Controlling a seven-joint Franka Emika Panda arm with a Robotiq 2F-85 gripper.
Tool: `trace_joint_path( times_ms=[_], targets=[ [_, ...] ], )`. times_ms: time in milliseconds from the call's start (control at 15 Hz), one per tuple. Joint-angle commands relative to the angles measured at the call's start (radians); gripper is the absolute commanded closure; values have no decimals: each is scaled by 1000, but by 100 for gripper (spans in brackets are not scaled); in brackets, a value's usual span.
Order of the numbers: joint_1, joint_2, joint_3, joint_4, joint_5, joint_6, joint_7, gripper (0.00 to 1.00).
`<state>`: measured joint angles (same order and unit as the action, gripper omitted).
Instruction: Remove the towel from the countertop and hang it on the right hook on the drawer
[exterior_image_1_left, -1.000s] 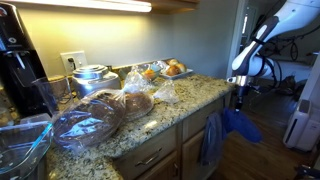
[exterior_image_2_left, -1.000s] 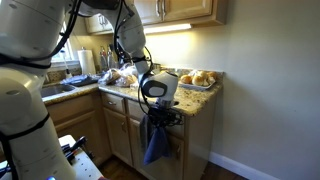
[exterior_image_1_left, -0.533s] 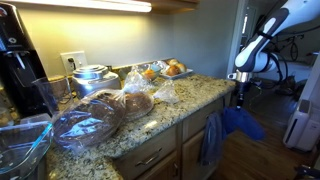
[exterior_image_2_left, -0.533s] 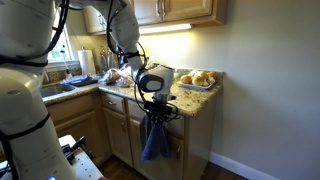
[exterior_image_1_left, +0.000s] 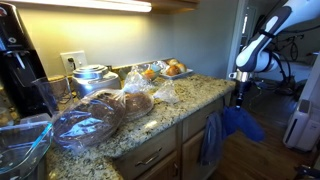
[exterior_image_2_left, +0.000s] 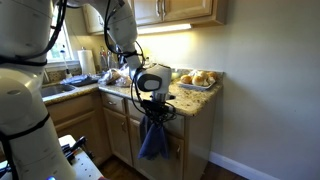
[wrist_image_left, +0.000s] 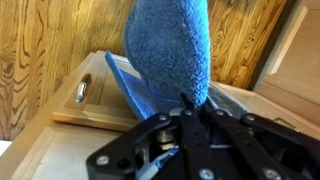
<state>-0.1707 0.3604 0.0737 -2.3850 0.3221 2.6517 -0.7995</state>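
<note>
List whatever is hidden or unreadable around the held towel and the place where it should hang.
1. Any hook: none shows. In an exterior view the deep royal-blue cloth towel and the end effector may cover it. In an exterior view the paler slate-blue towel hides what it hangs from.
2. Fingertip contact: in the wrist view the blue cloth buries it.
3. Towel's far end: in the wrist view it is cut off by the top edge.

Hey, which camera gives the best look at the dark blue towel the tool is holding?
The wrist view: the towel fills mid-frame, its looped pile clear, pinched in the shut tool. In both exterior views the towel is small and dark, dangling below the tool.
</note>
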Motion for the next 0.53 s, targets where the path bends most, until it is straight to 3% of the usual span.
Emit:
trace_joint_path(
  times_ms=[0, 400, 467],
  targets=[
    [-13, 10, 15, -17, -4, 64, 60, 91],
    [-18, 57, 41, -8, -23, 139, 126, 92],
    [-21, 59, 45, -10, -26, 144, 130, 65]
  ],
)
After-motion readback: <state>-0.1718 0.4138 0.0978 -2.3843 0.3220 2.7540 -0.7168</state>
